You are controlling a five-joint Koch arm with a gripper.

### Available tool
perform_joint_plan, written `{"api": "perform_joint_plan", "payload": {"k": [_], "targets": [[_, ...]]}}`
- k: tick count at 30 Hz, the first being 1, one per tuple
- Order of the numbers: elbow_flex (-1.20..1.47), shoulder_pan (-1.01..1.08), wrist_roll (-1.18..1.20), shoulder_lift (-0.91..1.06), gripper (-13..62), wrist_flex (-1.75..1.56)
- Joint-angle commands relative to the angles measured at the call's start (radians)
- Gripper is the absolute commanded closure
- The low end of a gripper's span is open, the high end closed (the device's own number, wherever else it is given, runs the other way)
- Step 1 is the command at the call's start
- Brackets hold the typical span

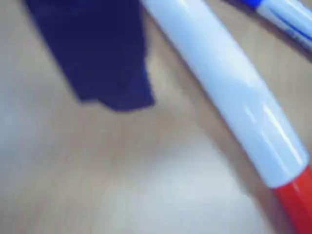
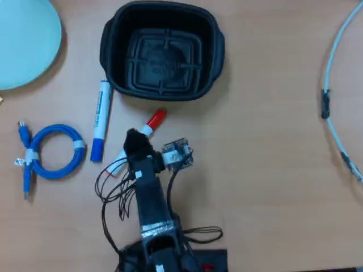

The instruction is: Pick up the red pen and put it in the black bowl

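The red pen [image 2: 155, 119] lies slanted on the wooden table just below the black bowl [image 2: 211, 34], its red cap pointing up at the bowl. My gripper [image 2: 135, 144] hangs over the pen's middle and hides part of the barrel. In the wrist view, the pen's white barrel [image 1: 229, 83] runs diagonally, with the red cap at the lower right. Only one dark jaw of the gripper [image 1: 119, 95] shows there, left of the barrel. The other jaw is out of view. The bowl holds nothing.
A white marker with a blue cap [image 2: 100, 120] lies left of the red pen and shows at the wrist view's top right [image 1: 287, 17]. A coiled blue cable [image 2: 52, 152] lies farther left, a pale blue plate [image 2: 25, 39] at the top left, a white cable [image 2: 334, 85] on the right.
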Motion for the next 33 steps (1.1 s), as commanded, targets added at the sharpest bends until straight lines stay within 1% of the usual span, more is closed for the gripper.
{"api": "perform_joint_plan", "payload": {"k": [1,7,9,14,19,24,29,33], "targets": [[-0.092,-0.021,-0.064,0.006,2.9,0.009],[-0.13,-0.017,-0.069,0.021,3.0,0.054],[-0.13,-0.011,-0.038,0.084,2.9,0.101],[-0.133,0.015,0.307,0.233,3.0,0.193],[-0.25,0.012,0.397,0.273,2.9,0.364],[-0.391,0.003,0.657,0.268,3.0,0.503],[-0.571,-0.043,0.653,0.265,2.9,0.632],[-0.781,-0.083,0.561,0.253,2.8,0.753]]}}
